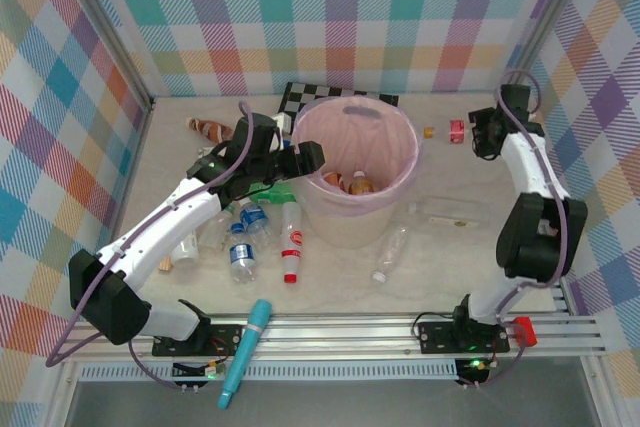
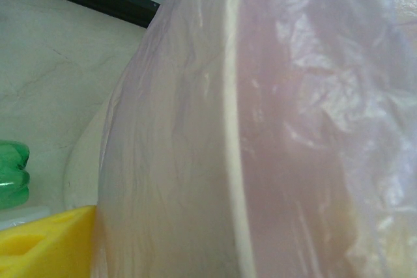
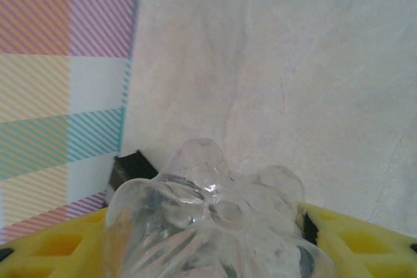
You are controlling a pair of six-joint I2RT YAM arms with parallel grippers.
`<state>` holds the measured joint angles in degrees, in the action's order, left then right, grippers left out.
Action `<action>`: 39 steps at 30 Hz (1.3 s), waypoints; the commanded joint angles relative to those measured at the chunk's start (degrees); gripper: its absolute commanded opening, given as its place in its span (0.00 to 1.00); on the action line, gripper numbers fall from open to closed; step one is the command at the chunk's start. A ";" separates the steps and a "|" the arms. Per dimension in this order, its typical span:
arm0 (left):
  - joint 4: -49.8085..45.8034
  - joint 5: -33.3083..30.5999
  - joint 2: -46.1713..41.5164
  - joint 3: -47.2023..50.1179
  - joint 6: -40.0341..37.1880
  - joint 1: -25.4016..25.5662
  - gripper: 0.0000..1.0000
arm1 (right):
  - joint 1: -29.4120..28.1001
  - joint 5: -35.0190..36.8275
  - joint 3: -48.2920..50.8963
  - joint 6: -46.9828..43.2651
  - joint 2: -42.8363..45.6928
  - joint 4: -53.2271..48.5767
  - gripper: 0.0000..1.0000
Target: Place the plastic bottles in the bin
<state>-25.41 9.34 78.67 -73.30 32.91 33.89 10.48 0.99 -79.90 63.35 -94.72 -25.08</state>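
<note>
- Gripping a clear bottle (image 3: 208, 213), the right gripper (image 3: 210, 255) has its yellow fingers (image 3: 52, 249) pressed in on either side of the ribbed body. The knobbly base faces back at the wrist camera, so the bottle's long axis runs along the fingers.
- That gripper sits at the far right of the table (image 1: 455, 282), and the bin (image 1: 340, 222) lies to its left, well apart, with its open mouth up.
- By my reading, the coming move is a lift and a swing leftward until the bottle hangs over the rim. The right arm is the one to do it, since it holds the bottle.
- The left gripper (image 1: 303, 158) hovers at the bin's left rim, jaws apart, with nothing between them that I can see. Its wrist view has the bin wall close ahead and a green bottle (image 2: 12, 183) low at the left.
- A few bottles (image 1: 352, 184) lie inside the bin. On the table, a cluster of bottles (image 1: 245, 232) lies left of the bin and two clear ones (image 1: 447, 210) lie to its right.
</note>
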 commanded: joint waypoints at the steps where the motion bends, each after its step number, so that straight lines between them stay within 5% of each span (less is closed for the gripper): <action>1: -2.06 -0.28 -0.44 -0.42 -1.27 0.73 0.82 | 0.76 -1.81 1.19 -10.95 6.01 3.27 0.48; 7: -4.43 -2.44 0.25 -1.76 -2.49 1.04 0.82 | 0.77 -5.65 -6.85 -19.68 10.39 -5.90 0.44; 16: -2.13 -1.01 0.67 -1.23 -2.00 1.13 0.83 | -0.67 -14.76 -13.23 -19.45 15.63 -6.82 0.38; 24: -0.78 -0.64 0.65 -0.62 -1.18 1.18 0.83 | -12.54 -15.27 -21.49 -23.77 14.44 -9.15 0.38; 31: -1.13 -0.52 0.70 -1.13 -1.26 1.14 0.83 | -28.13 -9.54 -28.66 -33.16 8.17 -14.85 0.38; 39: -2.15 -0.90 0.22 -1.71 -1.47 1.11 0.83 | -38.33 -3.28 -30.55 -42.99 2.18 -21.37 0.38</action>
<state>-26.20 8.05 78.70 -73.78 32.08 34.39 -25.82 -5.87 -108.31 26.81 -91.29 -42.22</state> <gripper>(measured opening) 0.829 0.599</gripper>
